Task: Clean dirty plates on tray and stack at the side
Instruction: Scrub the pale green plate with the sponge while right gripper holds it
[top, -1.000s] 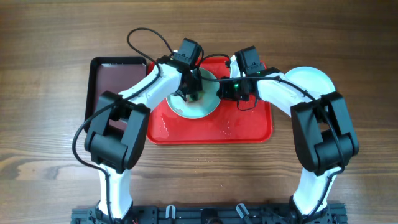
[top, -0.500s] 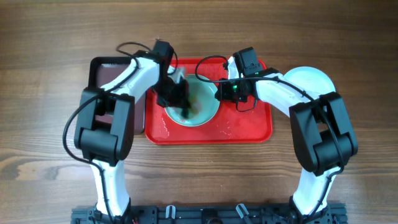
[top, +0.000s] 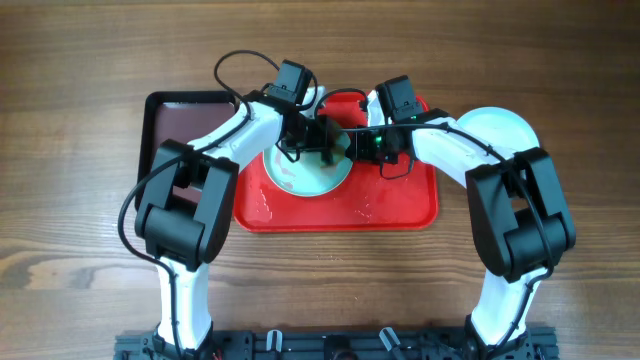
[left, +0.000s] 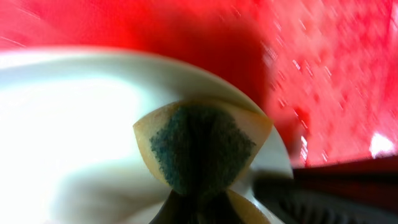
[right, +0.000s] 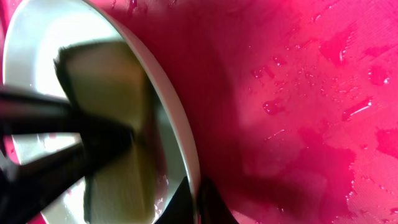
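Wet red tray (top: 400, 205) on a wooden counter (top: 80, 250) carries a turquoise plate (top: 300, 178), its rim pinched by the right fingers (top: 357, 146). The left fingers (top: 315, 140) clamp a sponge (left: 202, 146) against it; hard scrubbing could slip the plate free.

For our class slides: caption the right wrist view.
Right tool grips the plate by its rim; sponge pressed on it, wet red tray beneath.

No legible text — anywhere.

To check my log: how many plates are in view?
2. A turquoise plate on the red tray; a white plate beside the tray, partly under the right arm. Others may be hidden.
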